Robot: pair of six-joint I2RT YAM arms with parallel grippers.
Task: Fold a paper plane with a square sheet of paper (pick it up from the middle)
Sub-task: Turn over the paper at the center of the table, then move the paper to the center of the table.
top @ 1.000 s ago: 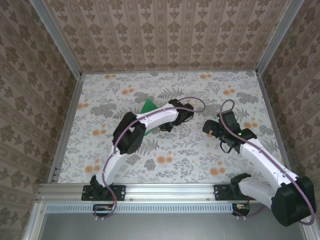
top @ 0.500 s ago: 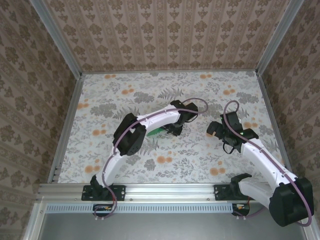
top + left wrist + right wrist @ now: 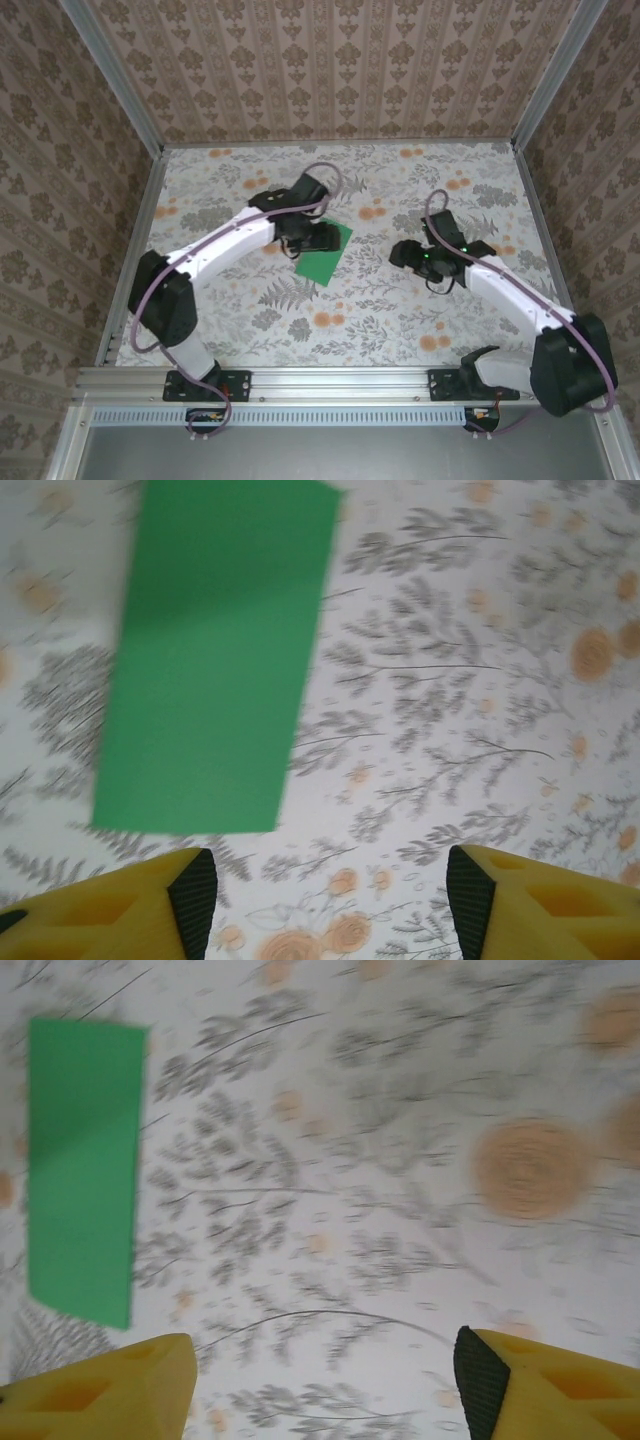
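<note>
Here the square sheet of paper (image 3: 215, 660) lies flat on the floral cloth (image 3: 470, 710), just ahead of the left gripper (image 3: 330, 900), whose jaws stand apart and hold nothing. The right gripper (image 3: 325, 1385) is likewise spread and empty, with the sheet well ahead of its jaws and off to one side.

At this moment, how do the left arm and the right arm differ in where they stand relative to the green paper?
The left arm ends above the paper; the right arm sits apart from it, with bare cloth between. From the left wrist the paper lies just ahead of the jaws; from the right wrist it is a strip far to the left. Both pairs of jaws stand open, holding nothing.
</note>
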